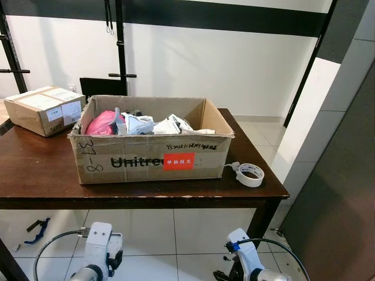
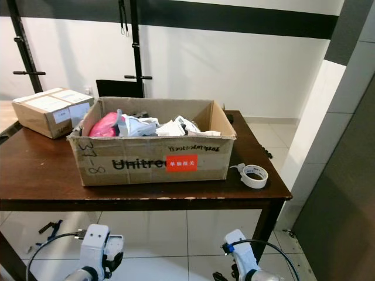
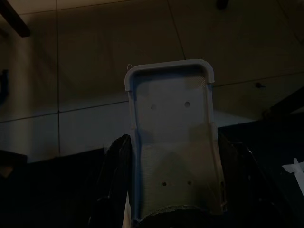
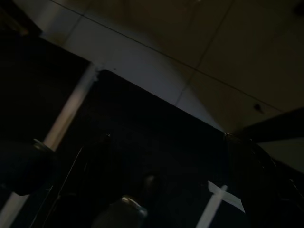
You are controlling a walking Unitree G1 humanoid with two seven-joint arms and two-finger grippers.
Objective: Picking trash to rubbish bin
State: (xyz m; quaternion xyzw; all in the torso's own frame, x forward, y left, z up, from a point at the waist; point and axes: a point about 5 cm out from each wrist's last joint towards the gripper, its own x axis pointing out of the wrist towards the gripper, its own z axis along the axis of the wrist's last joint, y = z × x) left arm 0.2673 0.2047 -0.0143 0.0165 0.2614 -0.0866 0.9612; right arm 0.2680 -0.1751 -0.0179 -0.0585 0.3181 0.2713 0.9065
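Note:
An open cardboard box (image 1: 146, 159) with "Unitree" printed on its front and a red label stands on a dark wooden table (image 1: 35, 175). Inside it lie a pink plastic bag (image 1: 102, 123) and crumpled white wrappers (image 1: 140, 124) and papers (image 1: 173, 124). My left arm (image 1: 99, 246) and right arm (image 1: 246, 254) hang low in front of the table, below its edge, away from the box. The left wrist view is dim, with a pale bracket (image 3: 173, 142) over floor tiles. The right wrist view is very dark.
A roll of white tape (image 1: 251, 174) lies on the table right of the box. A smaller sealed carton (image 1: 44, 109) sits at the far left. A black metal rack (image 1: 120, 52) stands behind. A grey wall (image 1: 345, 187) closes the right side. A blue tool (image 1: 36, 230) lies on the tiled floor.

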